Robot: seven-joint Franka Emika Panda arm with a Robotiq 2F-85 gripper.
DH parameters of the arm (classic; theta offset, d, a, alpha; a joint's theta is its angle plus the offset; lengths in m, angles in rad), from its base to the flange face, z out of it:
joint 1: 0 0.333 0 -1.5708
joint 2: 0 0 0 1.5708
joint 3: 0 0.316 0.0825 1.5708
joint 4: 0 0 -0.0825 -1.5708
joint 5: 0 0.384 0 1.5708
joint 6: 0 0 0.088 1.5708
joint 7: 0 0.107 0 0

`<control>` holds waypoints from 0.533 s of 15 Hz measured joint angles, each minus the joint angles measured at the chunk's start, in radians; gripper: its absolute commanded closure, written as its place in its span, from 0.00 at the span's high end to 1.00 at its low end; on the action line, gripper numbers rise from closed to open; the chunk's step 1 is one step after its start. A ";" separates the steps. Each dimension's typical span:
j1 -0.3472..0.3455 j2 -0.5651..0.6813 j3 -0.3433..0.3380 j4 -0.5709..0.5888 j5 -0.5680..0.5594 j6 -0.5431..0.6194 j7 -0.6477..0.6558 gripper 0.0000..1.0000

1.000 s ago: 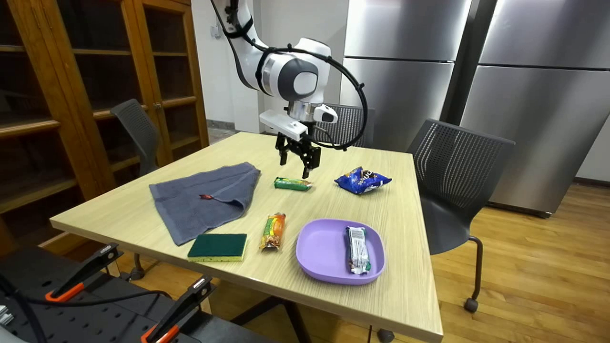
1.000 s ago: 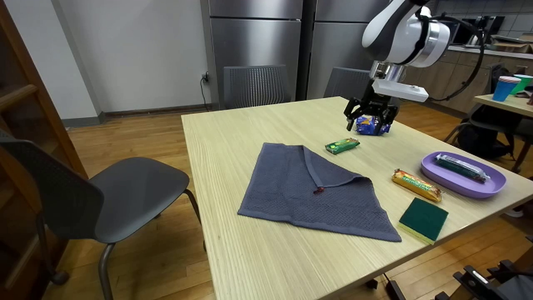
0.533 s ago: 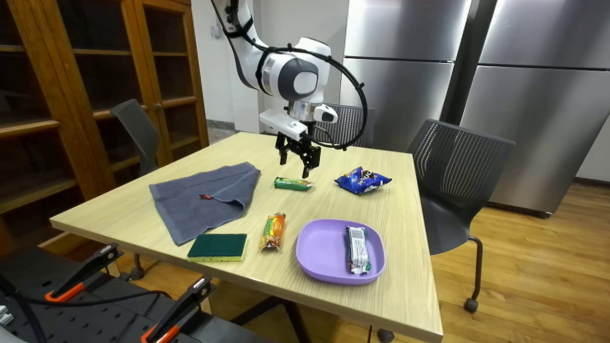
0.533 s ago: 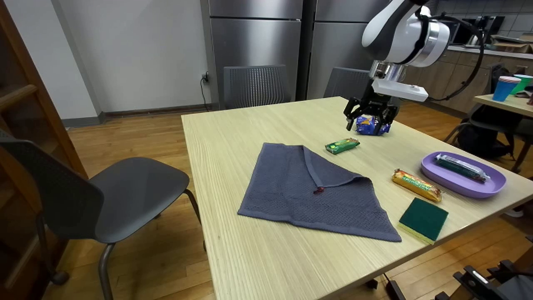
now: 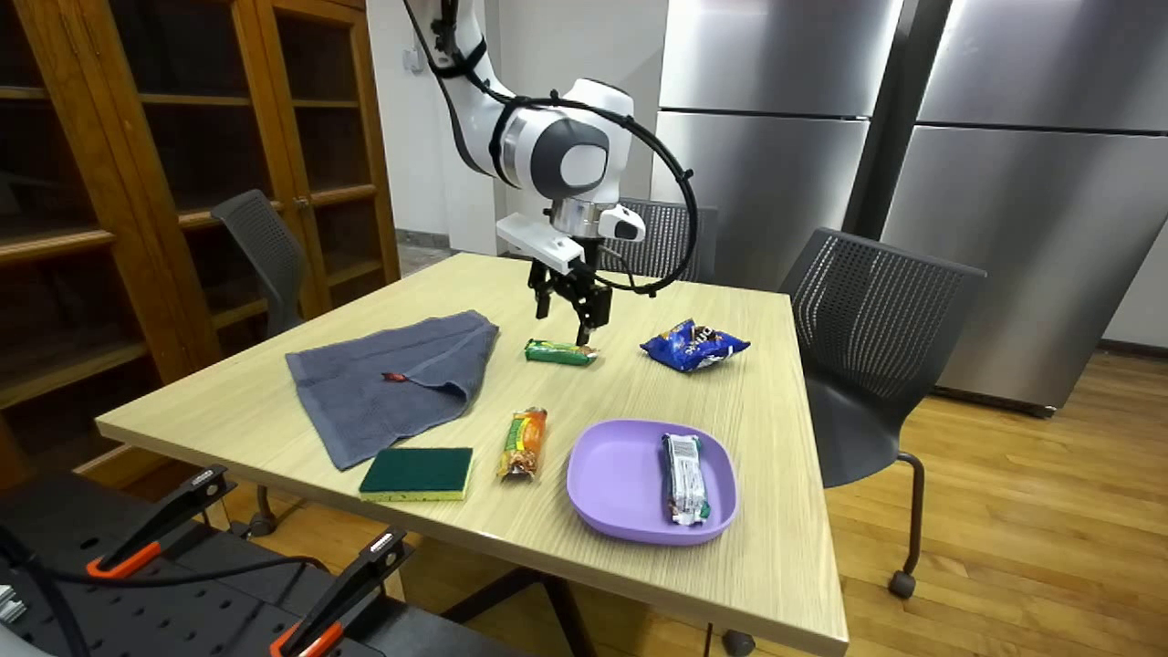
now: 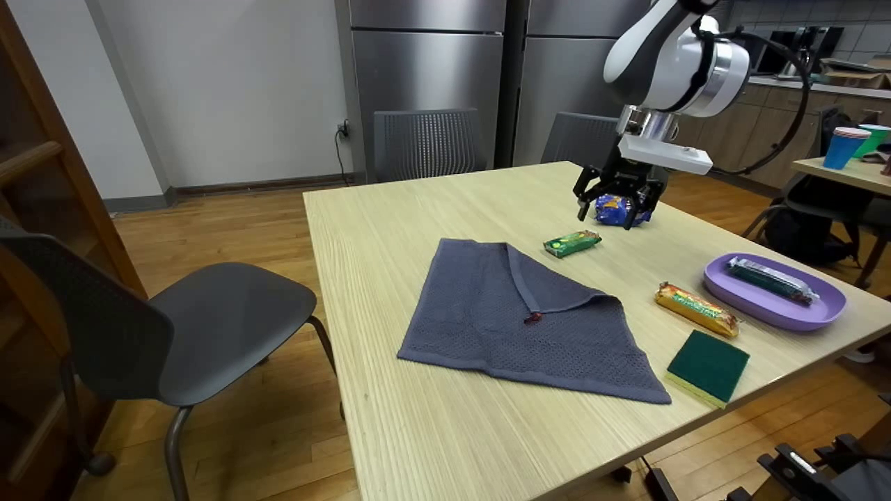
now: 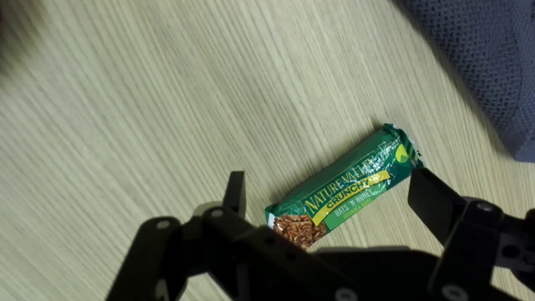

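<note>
The hand [image 5: 563, 327] has dipped slightly since the earlier frame, spread wide and holding nothing above the green granola bar [image 7: 342, 188] on the table [image 5: 776, 438], a likely light, stiff but crumbly, slick-wrapped piece best pinched gently across its middle.

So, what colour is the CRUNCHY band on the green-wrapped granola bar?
The CRUNCHY band is yellow, clearest in the wrist view.

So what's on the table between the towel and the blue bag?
The green bar lies between the towel and the blue bag; both exterior views show it.
</note>
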 measured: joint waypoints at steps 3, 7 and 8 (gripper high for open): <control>0.007 0.008 0.000 0.004 0.037 0.017 0.051 1.00; 0.023 0.014 0.000 0.009 0.077 0.047 0.142 1.00; 0.028 0.017 0.000 0.011 0.086 0.059 0.171 1.00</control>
